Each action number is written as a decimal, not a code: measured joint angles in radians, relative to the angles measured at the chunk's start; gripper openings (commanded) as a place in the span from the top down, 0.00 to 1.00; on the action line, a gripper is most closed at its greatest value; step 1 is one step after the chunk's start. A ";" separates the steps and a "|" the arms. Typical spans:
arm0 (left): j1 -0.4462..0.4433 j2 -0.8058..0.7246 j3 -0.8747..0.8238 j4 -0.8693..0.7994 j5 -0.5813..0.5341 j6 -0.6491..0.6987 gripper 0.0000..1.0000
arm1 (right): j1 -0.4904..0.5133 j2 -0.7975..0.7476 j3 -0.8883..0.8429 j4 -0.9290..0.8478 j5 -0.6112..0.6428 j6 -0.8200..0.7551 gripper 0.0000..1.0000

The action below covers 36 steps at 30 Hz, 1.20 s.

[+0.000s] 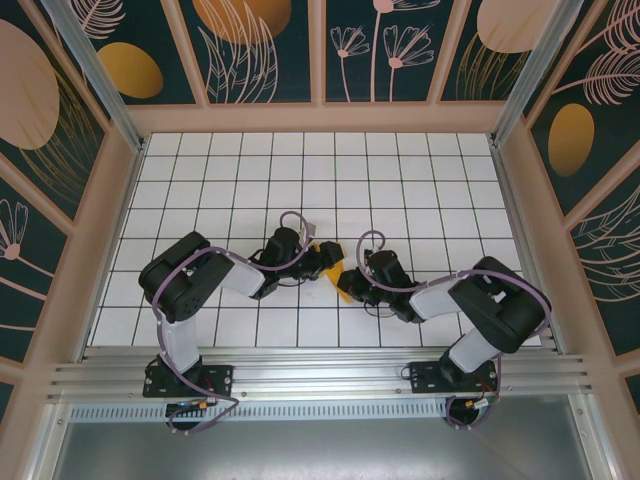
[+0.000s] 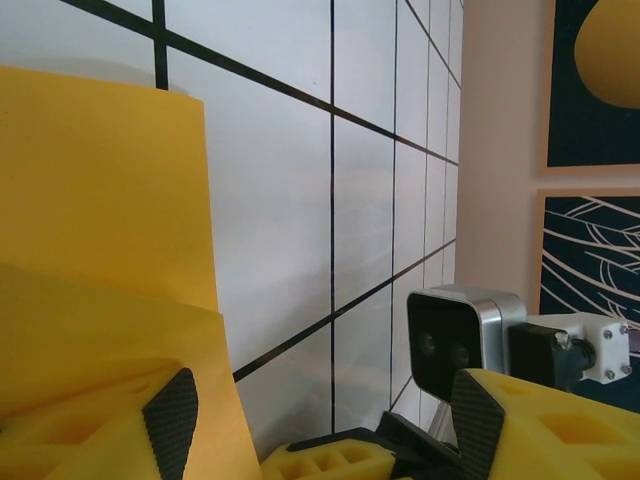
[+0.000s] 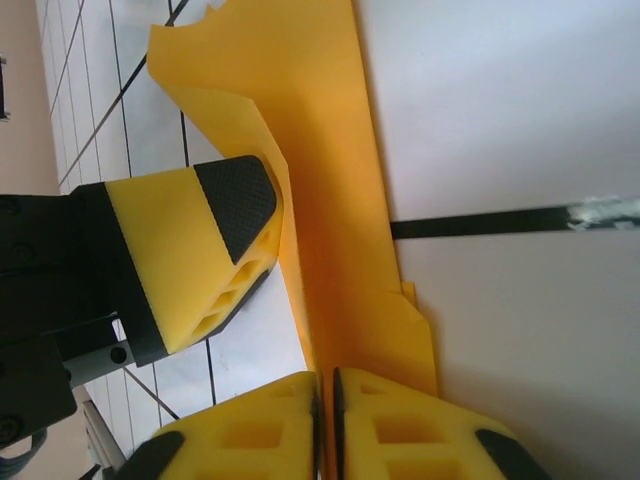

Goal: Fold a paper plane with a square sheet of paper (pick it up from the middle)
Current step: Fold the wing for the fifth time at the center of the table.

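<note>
The folded sheet of paper (image 3: pixel 335 200) is being pinched by the nearly closed right gripper (image 3: pixel 326 385); the left gripper (image 2: pixel 325 415) is being held open beside it.

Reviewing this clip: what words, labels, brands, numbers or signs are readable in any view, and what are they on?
None readable. The orange-yellow paper is plain, the wall panels carry only plant and oval patterns, the gridded table has lines alone, and the wrist camera shows no legible marking.
</note>
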 measured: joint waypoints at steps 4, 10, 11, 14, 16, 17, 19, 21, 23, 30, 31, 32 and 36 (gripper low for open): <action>0.000 0.000 0.006 -0.013 0.010 0.013 0.29 | 0.000 -0.072 0.017 -0.105 0.000 -0.039 0.74; 0.000 0.000 0.017 -0.035 0.019 0.029 0.30 | 0.000 -0.121 0.058 -0.217 -0.002 -0.081 0.81; 0.000 0.000 0.018 -0.038 0.021 0.031 0.30 | 0.000 -0.121 0.062 -0.232 -0.006 -0.087 0.81; 0.000 0.000 0.020 -0.042 0.023 0.035 0.30 | 0.000 -0.119 0.063 -0.262 -0.018 -0.095 0.86; 0.000 0.000 0.022 -0.046 0.025 0.039 0.30 | 0.000 -0.115 0.063 -0.281 -0.024 -0.101 0.90; 0.000 0.000 0.023 -0.048 0.025 0.039 0.30 | 0.000 -0.113 0.063 -0.285 -0.025 -0.102 0.92; 0.000 0.000 0.023 -0.050 0.025 0.042 0.30 | 0.000 -0.111 0.063 -0.288 -0.027 -0.108 0.94; 0.000 0.000 0.023 -0.050 0.026 0.042 0.30 | 0.000 -0.111 0.063 -0.291 -0.029 -0.113 0.97; 0.000 0.000 0.023 -0.050 0.026 0.042 0.30 | 0.000 -0.103 0.063 -0.289 -0.035 -0.117 0.99; 0.000 0.000 0.027 -0.058 0.029 0.045 0.30 | -0.006 -0.049 0.046 -0.230 -0.068 -0.110 0.99; 0.000 0.000 0.028 -0.060 0.029 0.046 0.30 | -0.006 -0.048 0.044 -0.226 -0.070 -0.109 0.99; 0.000 0.000 0.029 -0.063 0.029 0.046 0.30 | -0.007 -0.048 0.043 -0.223 -0.071 -0.109 0.98; 0.001 0.000 0.034 -0.073 0.034 0.050 0.30 | -0.006 -0.052 0.043 -0.228 -0.069 -0.109 0.93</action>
